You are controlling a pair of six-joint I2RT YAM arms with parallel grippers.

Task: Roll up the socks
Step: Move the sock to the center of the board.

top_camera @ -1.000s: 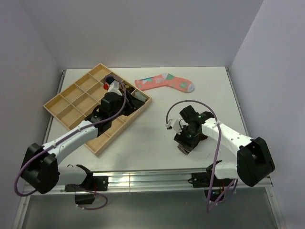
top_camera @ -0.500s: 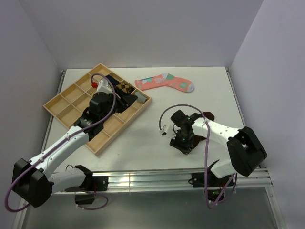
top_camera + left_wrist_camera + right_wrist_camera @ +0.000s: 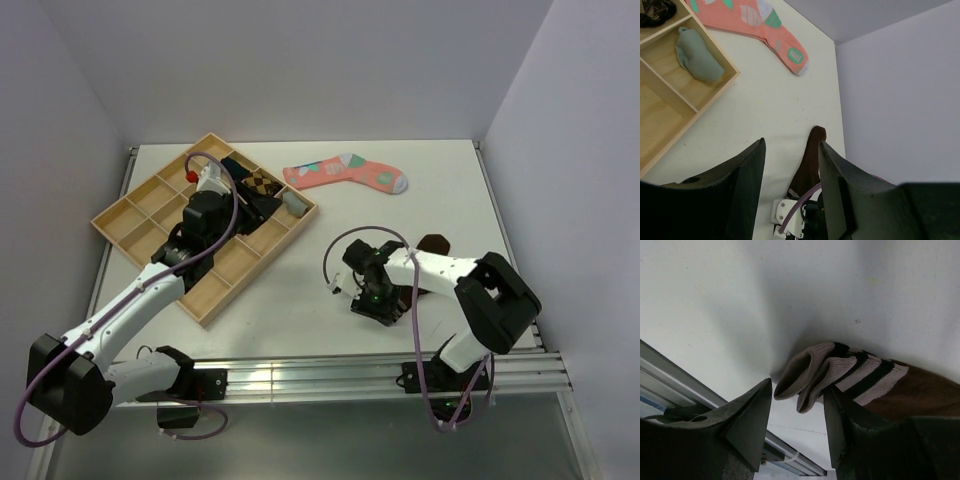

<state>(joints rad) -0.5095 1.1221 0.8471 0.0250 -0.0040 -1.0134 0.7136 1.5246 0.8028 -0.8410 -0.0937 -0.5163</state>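
The white table carries a wooden divider tray on its left half. Towards the back a coral patterned sock lies flat. The left gripper hangs over the tray with its fingers spread and nothing between them. The dark brown sock lies on bare table right of the tray, near the front edge, its toe end reaching away from the arms. The right gripper is down at the other end, jaws apart on either side of the striped cuff, which is doubled over on itself. Neither finger visibly presses the cloth, so I judge it has hold of nothing. In the tray's corner compartment sits a small grey-green bundle — probably the grey sock already balled up, though it shows too small to be sure.

The knit is light, limp and stretchy, so it will keep no shape unaided and a slack roll will spring open. On the smooth table it may slide rather than turn. The best hold looks to be the folded cuff, pinched through both layers — the thickest, firmest part to start the roll from.
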